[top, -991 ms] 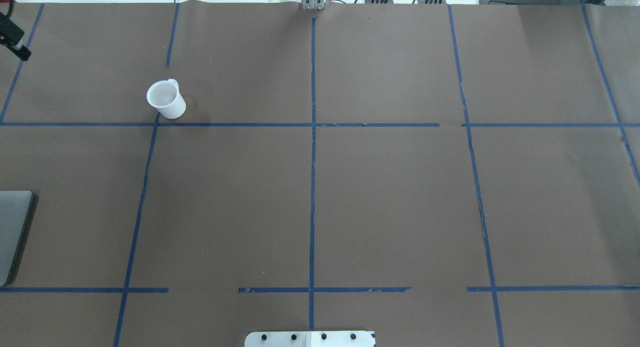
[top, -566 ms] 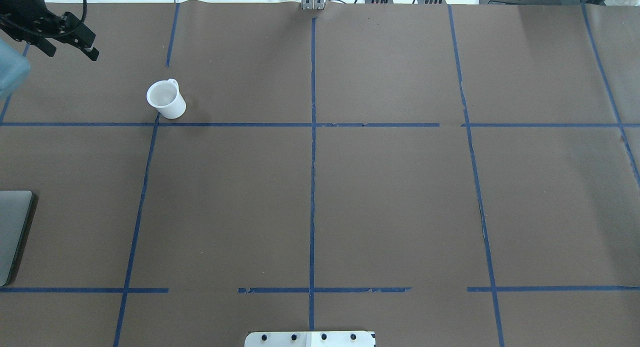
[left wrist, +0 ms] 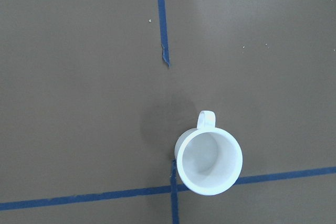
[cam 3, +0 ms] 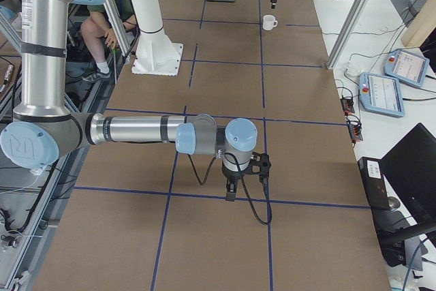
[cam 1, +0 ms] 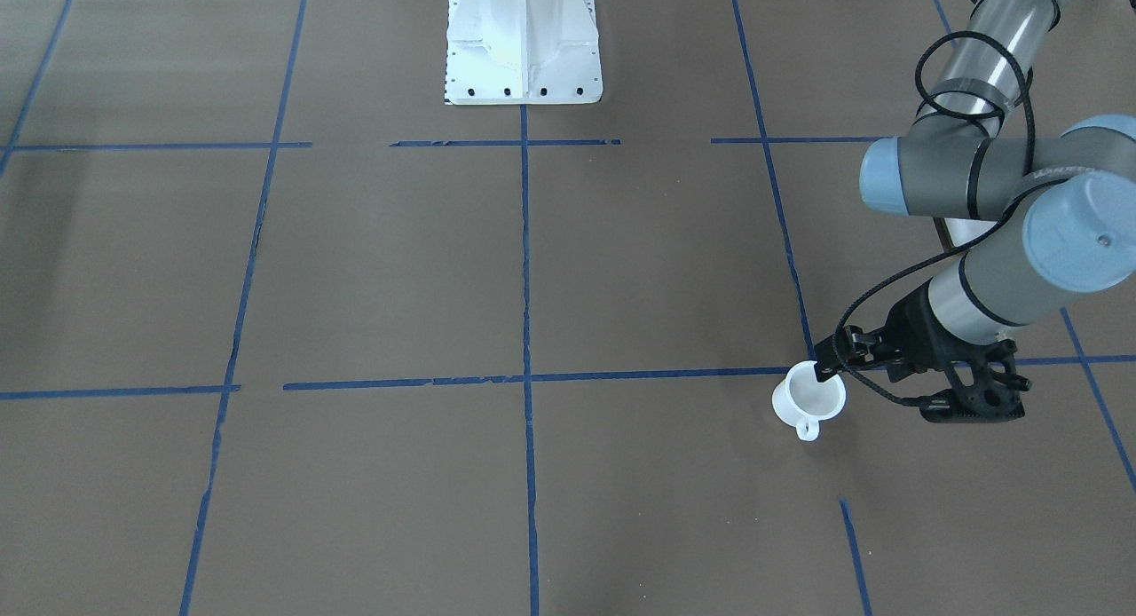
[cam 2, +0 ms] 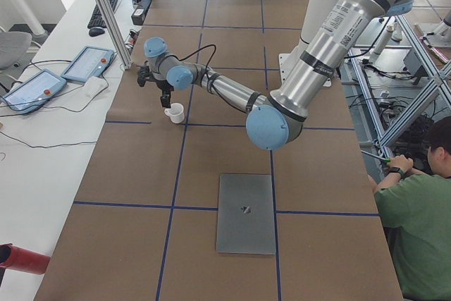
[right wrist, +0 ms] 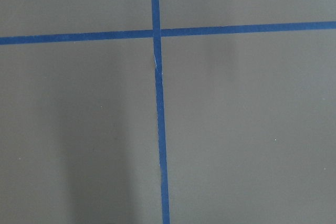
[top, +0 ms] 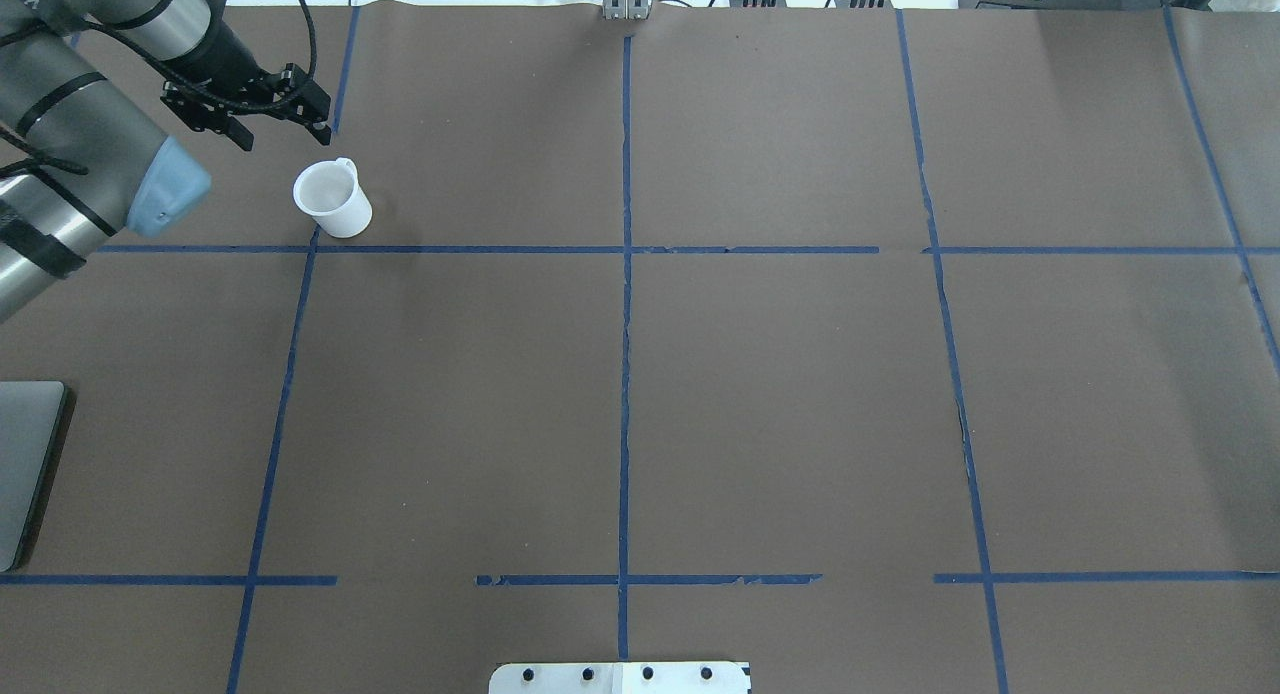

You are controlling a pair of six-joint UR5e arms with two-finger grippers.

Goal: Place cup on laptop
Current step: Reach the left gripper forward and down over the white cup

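Overhead: left tool released, jaws spread and empty, at 11 o'clock of the cup, not touching. Cup upright on the table. Laptop lid-closed at cup's 8 o'clock, well apart.

Left wrist: cup rim-up on a tape crossing, handle at 12 o'clock.

Right side: right tool over table; it's open and empty.

The left tool hangs close to the upright white cup, well apart from the closed laptop.

Cup on table — laptop well apart.
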